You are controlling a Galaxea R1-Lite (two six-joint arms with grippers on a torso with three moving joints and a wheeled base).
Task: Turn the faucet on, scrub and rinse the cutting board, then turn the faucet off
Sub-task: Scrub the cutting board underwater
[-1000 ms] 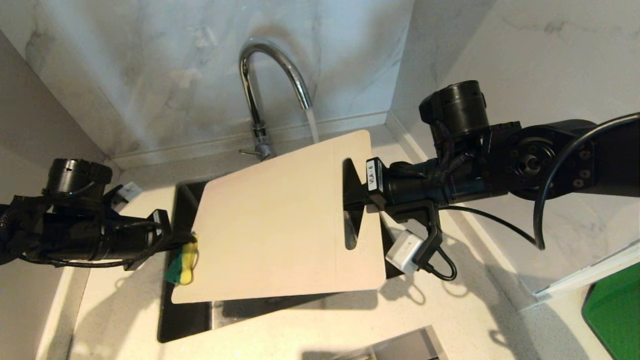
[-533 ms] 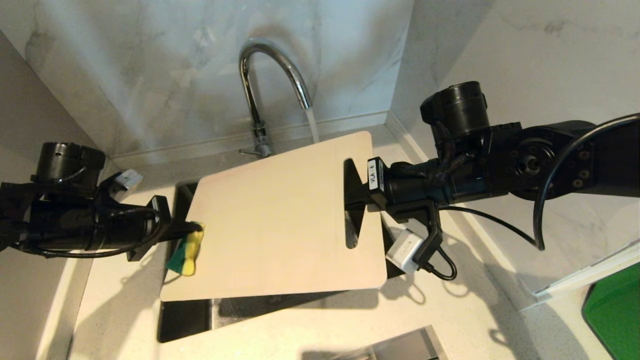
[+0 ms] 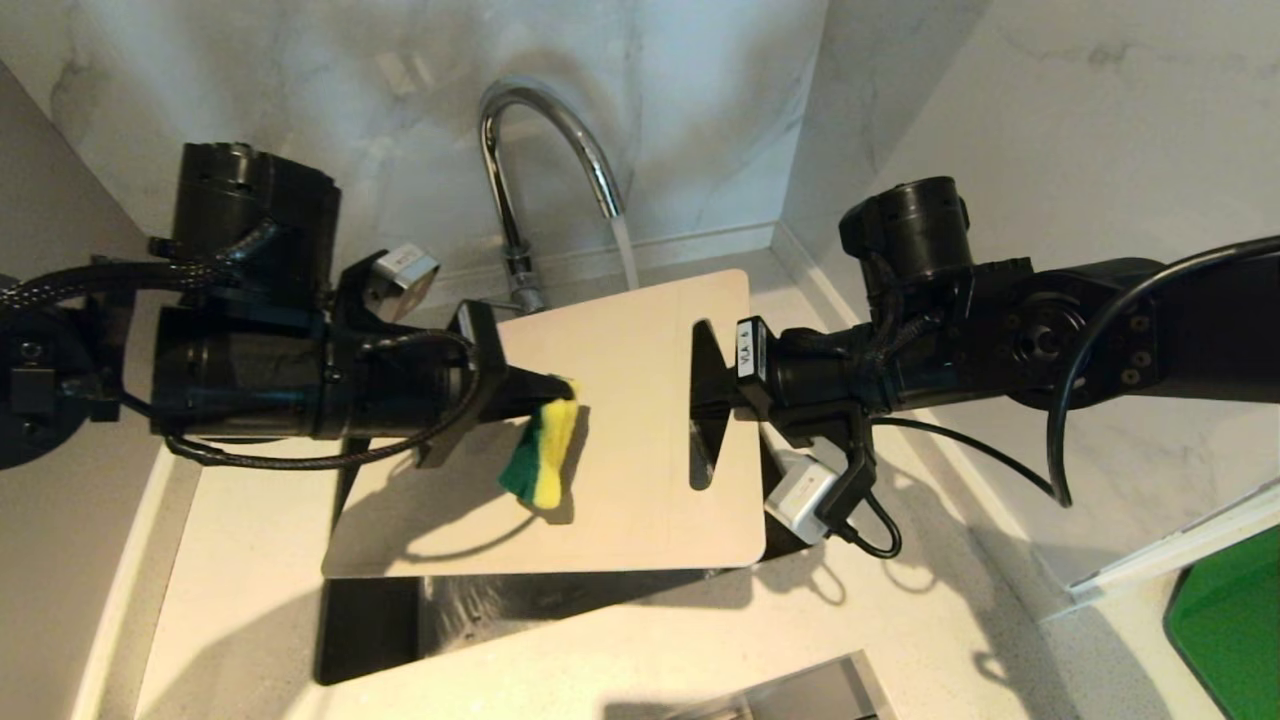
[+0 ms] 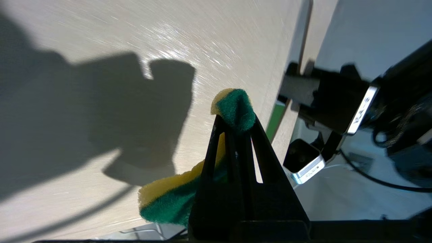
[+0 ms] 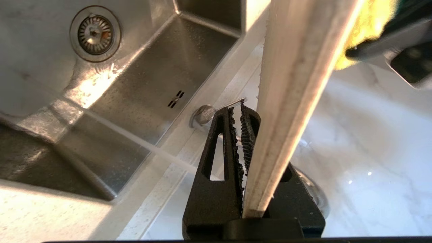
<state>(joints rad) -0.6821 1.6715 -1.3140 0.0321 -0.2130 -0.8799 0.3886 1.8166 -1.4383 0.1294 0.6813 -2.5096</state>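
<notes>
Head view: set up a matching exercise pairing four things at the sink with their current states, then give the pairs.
1. faucet
2. cutting board
3. sponge
4. green tray

a. pinched in the left claw, over the board
b. running water
c. clamped at its handle end by the right claw, over the sink
d. on the counter, far right

1-b, 2-c, 3-a, 4-d

Corner of white, grey-veined marble walls (image 3: 720, 120) meets pale speckled countertop (image 3: 900, 620). Steel sink basin (image 5: 135, 101) with round drain strainer (image 5: 94, 33) set into it. Green tray (image 3: 1230, 620) at right edge (partly cropped). Overhead light casts hard shadows.
</notes>
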